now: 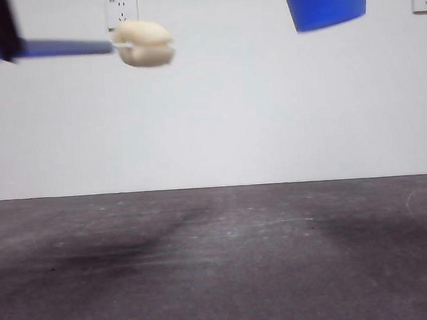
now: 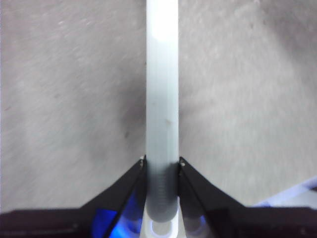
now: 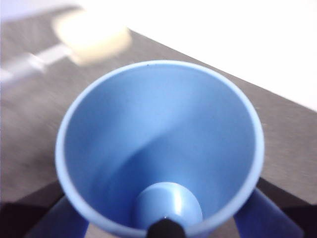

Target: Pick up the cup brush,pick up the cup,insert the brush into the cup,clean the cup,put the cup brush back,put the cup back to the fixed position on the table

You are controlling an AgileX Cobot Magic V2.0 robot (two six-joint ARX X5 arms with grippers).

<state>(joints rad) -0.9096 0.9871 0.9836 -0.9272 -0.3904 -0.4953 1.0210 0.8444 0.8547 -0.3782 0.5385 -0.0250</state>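
Brush and cup aloft above the desk (image 1: 220,275).
Left pincer (image 2: 162,166) clamps the stiff, light cup brush (image 1: 142,44) handle; right pincer (image 3: 163,218) grips the cup (image 3: 158,148), likely light, thin-walled, beside the soft sponge.

Left pincer (image 2: 162,166) clamps the cup brush (image 2: 162,99); right pincer (image 3: 163,218), largely hidden, apparently grips the cup (image 3: 158,148).

Evenly bright, with soft diffuse shadows smeared across the table (image 1: 220,261). Washed-out glare along the cup brush (image 2: 162,99) handle; sponge head blurred, perhaps by motion, beyond the cup (image 3: 158,148).
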